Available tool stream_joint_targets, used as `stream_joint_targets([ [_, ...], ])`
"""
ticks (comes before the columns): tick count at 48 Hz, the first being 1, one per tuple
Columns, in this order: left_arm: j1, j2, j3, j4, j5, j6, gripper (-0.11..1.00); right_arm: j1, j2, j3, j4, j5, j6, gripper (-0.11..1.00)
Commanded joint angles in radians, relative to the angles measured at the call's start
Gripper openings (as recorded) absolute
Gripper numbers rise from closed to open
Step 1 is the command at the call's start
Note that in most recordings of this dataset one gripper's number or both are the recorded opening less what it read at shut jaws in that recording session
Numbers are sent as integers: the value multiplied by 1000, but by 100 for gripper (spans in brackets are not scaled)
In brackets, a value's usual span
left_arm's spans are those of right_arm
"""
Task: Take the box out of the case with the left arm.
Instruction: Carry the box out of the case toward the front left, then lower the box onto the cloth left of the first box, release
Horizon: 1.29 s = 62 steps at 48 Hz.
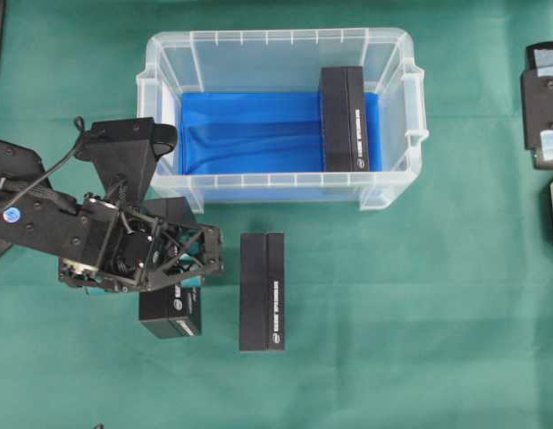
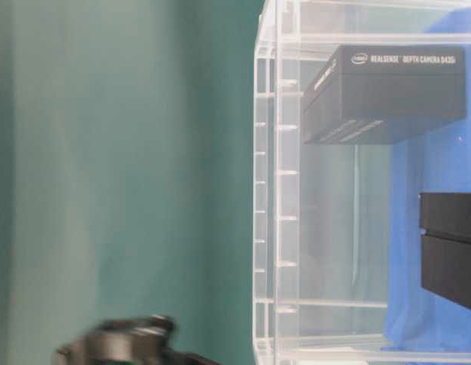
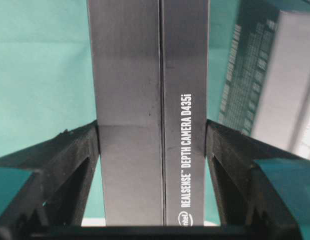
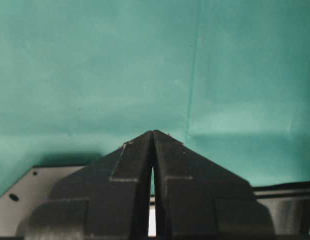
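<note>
The left gripper [image 3: 152, 150] clamps a black box [image 3: 147, 115] outside the case [image 1: 280, 192], over the green cloth [image 1: 419, 313]; its long axis runs straight away from the wrist. The right gripper [image 4: 152, 137] rests with fingertips together; a second box [image 1: 263, 290] lies alongside; a third [image 1: 344, 119] remains inside.

Black box [image 3: 149, 125] side: "REALSENSE DEPTH CAMERA D435i", Intel logo.

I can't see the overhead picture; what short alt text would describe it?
A black robot arm's left gripper holds a black box above the green table, outside a clear case. A second box lies nearby; a third stays in the case.
</note>
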Motion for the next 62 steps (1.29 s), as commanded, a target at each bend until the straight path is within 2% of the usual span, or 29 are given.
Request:
stream_joint_targets([
  [1, -2, -18, 9, 5, -26, -2, 61, 0, 2, -11, -3, -5, -2, 0],
  [9, -8, 25, 61, 5, -140, -2, 61, 0, 2, -11, -8, -5, -3, 0],
  [17, -29, 86, 98, -18, -239, -2, 61, 0, 2, -11, -11, -5, -3, 0],
  [31, -37, 94, 109, -21, -247, 3, 61, -2, 0, -11, -11, -5, -3, 0],
  [42, -48, 92, 110, -21, -298, 43, 61, 0, 0, -11, -12, -5, -3, 0],
  [47, -54, 94, 109, -43, -321, 58, 61, -2, 0, -11, -12, -5, -3, 0],
  [61, -61, 92, 109, -52, -336, 55, 61, -2, 0, -11, -12, -5, -3, 0],
  [62, -63, 92, 107, -52, -336, 55, 64, 0, 0, -11, -12, -5, -3, 0],
])
